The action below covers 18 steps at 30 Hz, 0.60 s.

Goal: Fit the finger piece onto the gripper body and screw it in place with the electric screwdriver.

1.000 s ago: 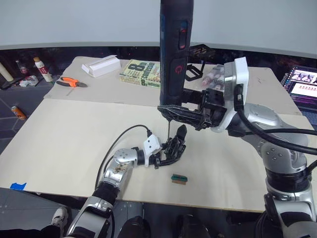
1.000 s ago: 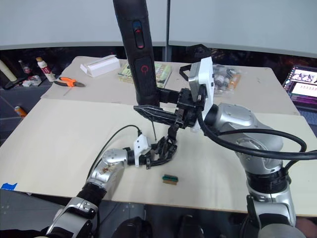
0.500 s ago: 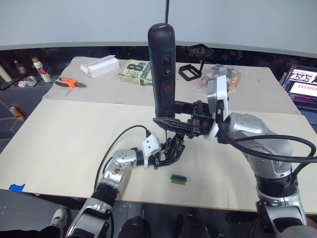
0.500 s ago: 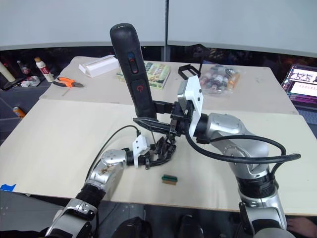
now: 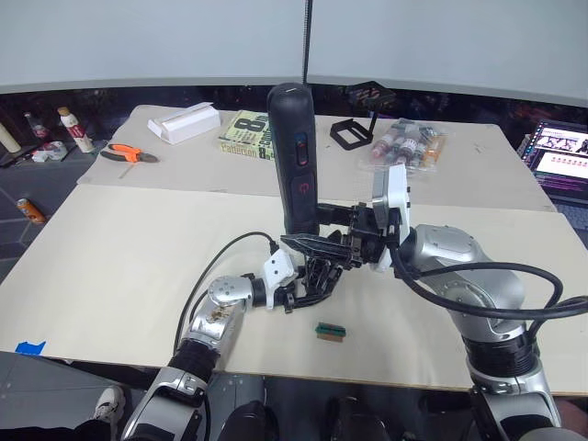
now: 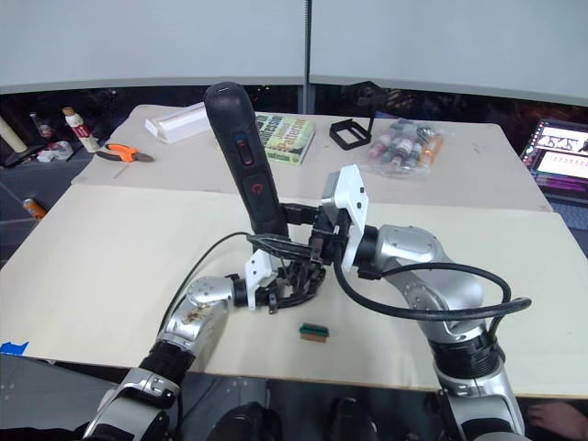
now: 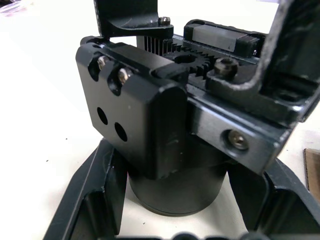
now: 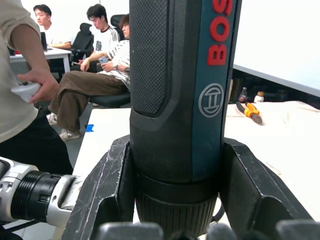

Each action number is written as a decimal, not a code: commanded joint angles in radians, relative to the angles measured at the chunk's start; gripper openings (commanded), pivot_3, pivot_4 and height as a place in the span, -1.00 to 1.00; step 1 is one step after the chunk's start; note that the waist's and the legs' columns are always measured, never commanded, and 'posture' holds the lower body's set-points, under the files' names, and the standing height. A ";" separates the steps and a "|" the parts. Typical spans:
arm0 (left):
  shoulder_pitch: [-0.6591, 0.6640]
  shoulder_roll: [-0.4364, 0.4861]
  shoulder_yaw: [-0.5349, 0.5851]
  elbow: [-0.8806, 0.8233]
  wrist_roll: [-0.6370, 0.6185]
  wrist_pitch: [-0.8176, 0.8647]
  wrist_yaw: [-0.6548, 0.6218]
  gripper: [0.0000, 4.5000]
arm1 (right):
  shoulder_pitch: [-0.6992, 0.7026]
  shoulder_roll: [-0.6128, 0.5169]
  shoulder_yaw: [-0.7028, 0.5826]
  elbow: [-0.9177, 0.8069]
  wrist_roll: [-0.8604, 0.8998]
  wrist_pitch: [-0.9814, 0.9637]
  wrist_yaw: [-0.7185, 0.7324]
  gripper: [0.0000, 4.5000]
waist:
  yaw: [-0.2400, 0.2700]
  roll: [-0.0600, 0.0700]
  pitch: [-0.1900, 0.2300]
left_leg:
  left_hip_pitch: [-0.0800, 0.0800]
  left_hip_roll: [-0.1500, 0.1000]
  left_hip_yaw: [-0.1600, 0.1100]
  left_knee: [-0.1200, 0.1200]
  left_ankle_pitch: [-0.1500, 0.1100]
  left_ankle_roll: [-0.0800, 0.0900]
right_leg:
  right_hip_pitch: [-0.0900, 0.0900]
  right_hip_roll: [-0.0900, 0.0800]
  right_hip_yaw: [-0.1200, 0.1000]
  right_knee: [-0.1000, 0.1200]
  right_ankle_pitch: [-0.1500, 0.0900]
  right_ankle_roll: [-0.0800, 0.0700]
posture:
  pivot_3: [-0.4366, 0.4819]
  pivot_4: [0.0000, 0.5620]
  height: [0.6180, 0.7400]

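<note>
The electric screwdriver (image 5: pixel 292 156) stands upright, bit end down, with my right gripper (image 5: pixel 310 242) shut around its lower collar. In the right wrist view its fingers (image 8: pixel 107 190) press both sides of the screwdriver (image 8: pixel 175 90). Directly beneath it is the gripper body (image 5: pixel 317 274), standing on the table with my left gripper (image 5: pixel 303 287) shut around its round base (image 7: pixel 175 192). The left wrist view shows the body's gear and screws (image 7: pixel 195 62), with a flat black piece (image 7: pixel 127 15) rising from its top. I cannot tell whether that is the finger piece. The bit is hidden behind my right fingers.
A small green-and-tan block (image 5: pixel 329 331) lies near the front edge. At the back are a white box (image 5: pixel 187 122), a book (image 5: pixel 248 136), orange pliers (image 5: pixel 129 152), a black frame (image 5: pixel 349 133) and packed bottles (image 5: pixel 404 142). Several people (image 8: pixel 100 55) are beyond the table.
My right arm has lowered the screwdriver and brought it left, down onto the gripper body. The left gripper and the body have stayed in place.
</note>
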 commanded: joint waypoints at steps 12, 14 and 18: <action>0.026 0.002 -0.023 -0.019 -0.003 0.020 -0.013 0.04 | -0.025 0.026 -0.050 -0.041 0.032 -0.045 0.012 -0.15 | -0.003 0.000 0.000 | 0.000 0.000 0.000 0.000 0.000 0.000 | 0.000 0.000 0.000 0.000 0.000 0.000 | -0.05 -0.47 1.00; 0.026 0.001 -0.024 -0.017 -0.003 0.020 -0.013 0.04 | -0.028 0.024 -0.051 -0.041 0.033 -0.045 0.012 -0.15 | -0.004 0.000 0.000 | 0.000 0.000 0.000 0.000 0.000 0.000 | 0.000 0.000 0.000 0.000 0.000 0.000 | -0.05 -0.47 1.00; 0.025 -0.002 -0.025 -0.015 -0.004 0.020 -0.014 0.04 | -0.037 0.019 -0.058 -0.039 0.034 -0.046 0.014 -0.15 | -0.003 0.000 0.000 | 0.000 0.000 0.000 0.000 0.000 0.000 | 0.000 0.000 0.000 0.000 0.000 0.000 | -0.05 -0.47 1.00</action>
